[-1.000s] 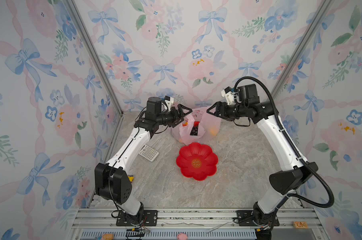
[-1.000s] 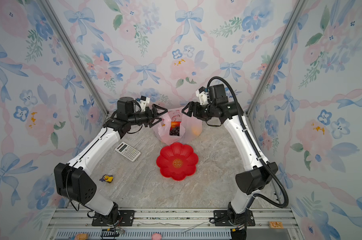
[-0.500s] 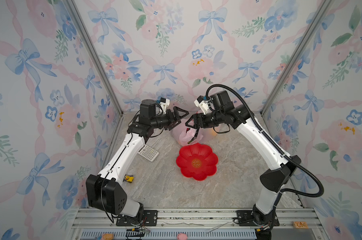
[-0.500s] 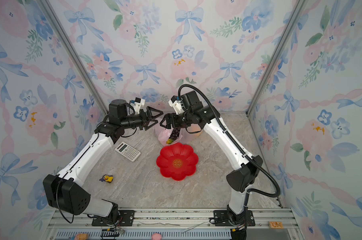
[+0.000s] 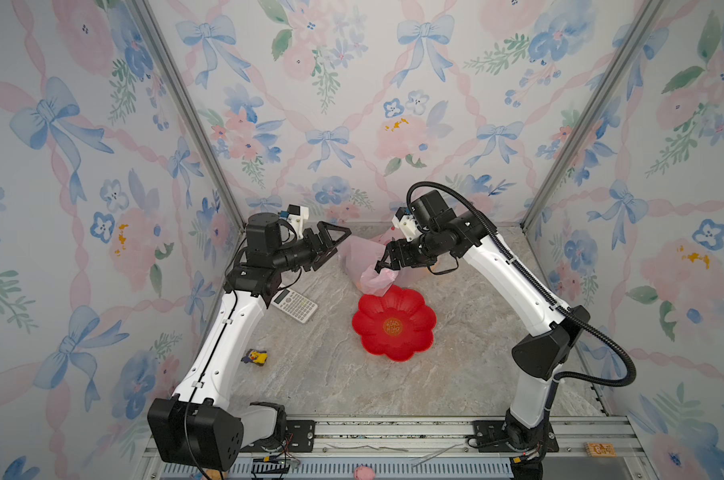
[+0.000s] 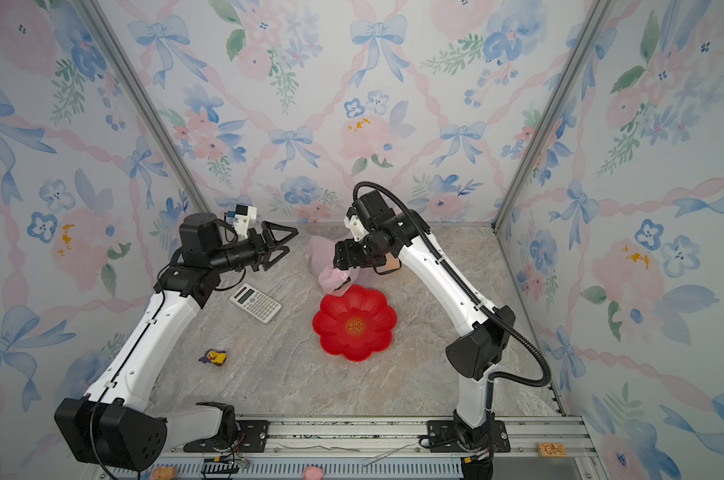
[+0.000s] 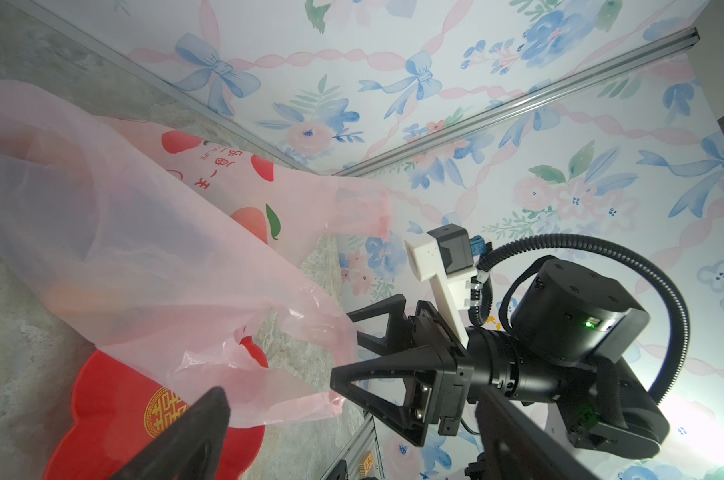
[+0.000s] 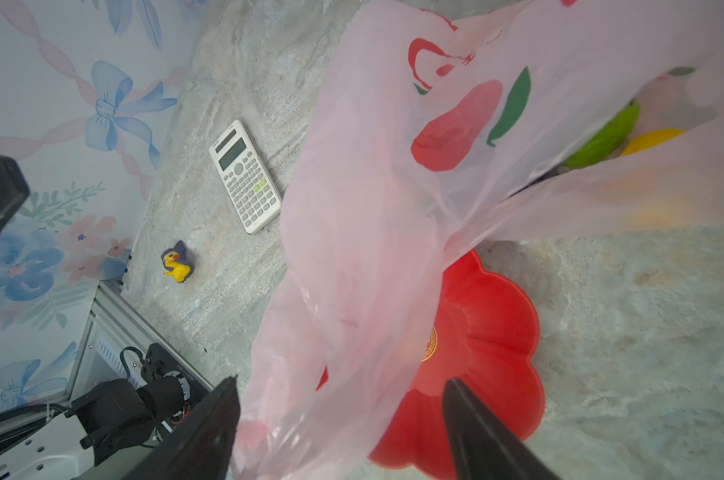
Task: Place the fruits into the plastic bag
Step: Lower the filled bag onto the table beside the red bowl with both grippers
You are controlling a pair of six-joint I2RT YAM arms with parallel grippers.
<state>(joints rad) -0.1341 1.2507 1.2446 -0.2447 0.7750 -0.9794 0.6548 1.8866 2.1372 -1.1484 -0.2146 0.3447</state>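
The pink plastic bag (image 5: 364,257) lies crumpled at the back of the table, its front edge drooping onto the red plate. My right gripper (image 5: 387,264) hangs over that edge, open, and in the right wrist view bag film (image 8: 352,249) runs loosely between its fingers (image 8: 472,419). The fruits show only there, inside the bag: a green one (image 8: 601,139) and a yellow one (image 8: 651,139); others are hidden. My left gripper (image 5: 335,245) is open and empty, raised just left of the bag (image 6: 322,253). The left wrist view shows the bag (image 7: 144,249) beside the right gripper (image 7: 343,353).
A red flower-shaped plate (image 5: 393,322) lies in front of the bag, seen in both top views (image 6: 354,324). A white calculator (image 5: 294,305) lies under the left arm. A small yellow duck toy (image 5: 255,356) sits nearer the front left. Walls close in the back and both sides.
My right gripper has swung left and down across the bag to its front edge. The left gripper has drawn back left, off the bag. The bag's mouth has slumped toward the plate.
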